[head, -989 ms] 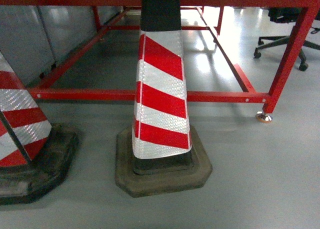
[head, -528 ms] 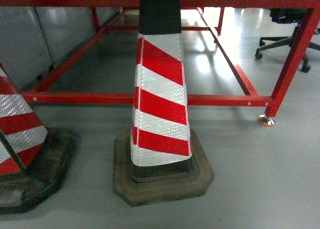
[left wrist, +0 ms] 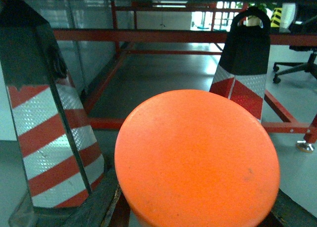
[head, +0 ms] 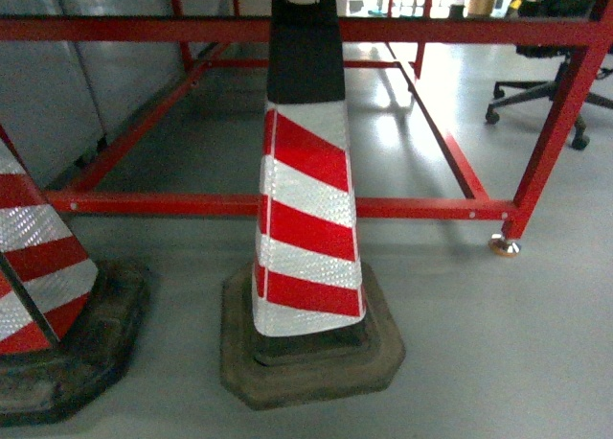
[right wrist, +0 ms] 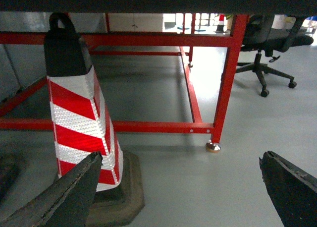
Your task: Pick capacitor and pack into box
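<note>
Since a second ago our head view has tilted up: the middle cone's (head: pixel 306 185) handle loop now shows, and the red frame (head: pixel 287 206) sits lower. No box is in any view, but the capacitor is, so we judge handling from the task and its look: a capacitor is likely light, stiff and small, best pinched across its body, clear of its leads. The capacitor, an orange disc (left wrist: pixel 198 157), fills much of the left wrist view, and there our jaws hold it. Our right gripper (right wrist: pixel 183 187) stands wide open, holding nothing.
</note>
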Available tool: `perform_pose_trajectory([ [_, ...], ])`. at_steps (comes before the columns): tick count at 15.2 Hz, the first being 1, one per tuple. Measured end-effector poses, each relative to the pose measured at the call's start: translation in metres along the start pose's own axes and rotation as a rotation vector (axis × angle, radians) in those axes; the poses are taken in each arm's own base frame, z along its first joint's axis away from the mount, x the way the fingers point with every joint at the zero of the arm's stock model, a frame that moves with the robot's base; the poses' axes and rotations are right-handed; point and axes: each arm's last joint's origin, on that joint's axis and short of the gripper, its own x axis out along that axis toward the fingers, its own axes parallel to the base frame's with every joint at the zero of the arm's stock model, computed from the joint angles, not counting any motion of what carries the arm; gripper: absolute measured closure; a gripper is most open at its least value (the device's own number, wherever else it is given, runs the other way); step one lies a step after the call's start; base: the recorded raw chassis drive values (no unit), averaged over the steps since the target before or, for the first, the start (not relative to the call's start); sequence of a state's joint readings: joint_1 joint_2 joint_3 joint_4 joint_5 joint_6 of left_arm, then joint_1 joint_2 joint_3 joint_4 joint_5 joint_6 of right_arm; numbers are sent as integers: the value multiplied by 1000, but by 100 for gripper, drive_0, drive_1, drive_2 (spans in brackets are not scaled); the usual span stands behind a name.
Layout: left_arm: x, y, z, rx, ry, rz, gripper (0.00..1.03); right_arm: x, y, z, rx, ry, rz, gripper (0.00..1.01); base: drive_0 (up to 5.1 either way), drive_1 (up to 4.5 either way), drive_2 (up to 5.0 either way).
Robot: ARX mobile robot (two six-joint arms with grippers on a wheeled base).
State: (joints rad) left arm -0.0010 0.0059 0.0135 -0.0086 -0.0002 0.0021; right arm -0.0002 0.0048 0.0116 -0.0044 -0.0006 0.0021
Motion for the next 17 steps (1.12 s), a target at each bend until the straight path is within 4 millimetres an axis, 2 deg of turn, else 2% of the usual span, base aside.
perform_pose_trajectory([
  [17, 0, 0, 0, -2, -2, -1, 58, 0, 0, 0, 2, 1, -1, 3, -10, 384, -404],
])
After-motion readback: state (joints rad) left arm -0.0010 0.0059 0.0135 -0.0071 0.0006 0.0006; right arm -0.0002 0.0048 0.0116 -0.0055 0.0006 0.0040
